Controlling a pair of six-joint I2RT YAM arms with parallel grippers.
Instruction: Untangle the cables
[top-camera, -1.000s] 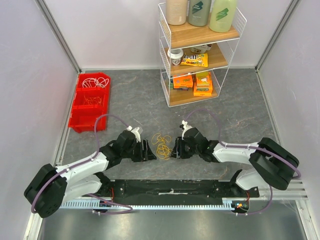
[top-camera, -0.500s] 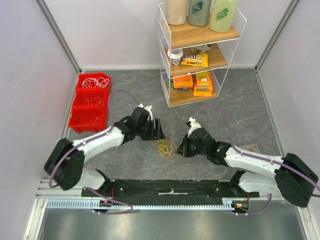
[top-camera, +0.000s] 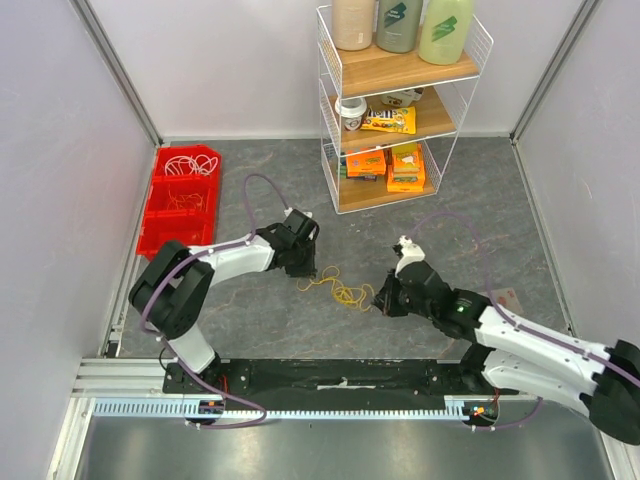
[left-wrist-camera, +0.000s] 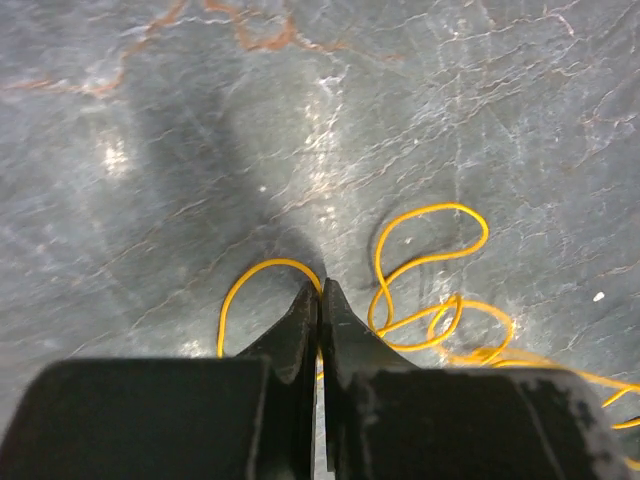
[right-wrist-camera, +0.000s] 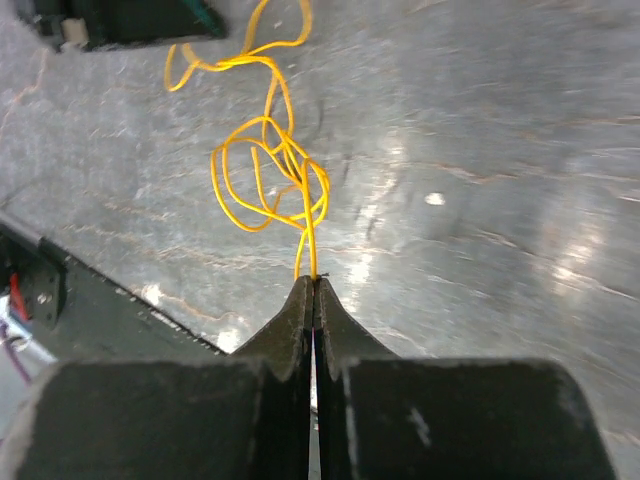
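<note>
Three bottles (top-camera: 398, 25) stand on the top shelf of a white wire rack (top-camera: 330, 130) at the far side of the table (top-camera: 260, 190). Orange boxes (top-camera: 385, 165) sit on its lowest shelf. All carry labels, but the print is too small to read from above. A red bin (top-camera: 148, 222) at the left wall holds white cables (top-camera: 185, 163) in its far compartment and orange cables (top-camera: 185, 200) in the middle one.

Yellow cables lie on the table between the two arms, strung out in a loose line of small loops. The left gripper (top-camera: 305, 273) is at their left end. In the left wrist view the jaws are pressed together with a yellow loop running into the tips, so they pinch the wire. The right gripper (top-camera: 378, 300) is at the other end. In the right wrist view its jaws are also closed, with a single strand entering between the tips and the knot of loops just beyond them.

One second ago both grippers faced each other with jaws apart, flanking the cables, which were a compact bundle nearer the arm bases. Half a second ago the right gripper had already closed at the bundle while the left gripper was open above and to the left of it. Now both are closed on the wires, the left arm has folded back toward the bin side, the right arm has stretched out to the right, and the bundle has been drawn out into a longer line.
</note>
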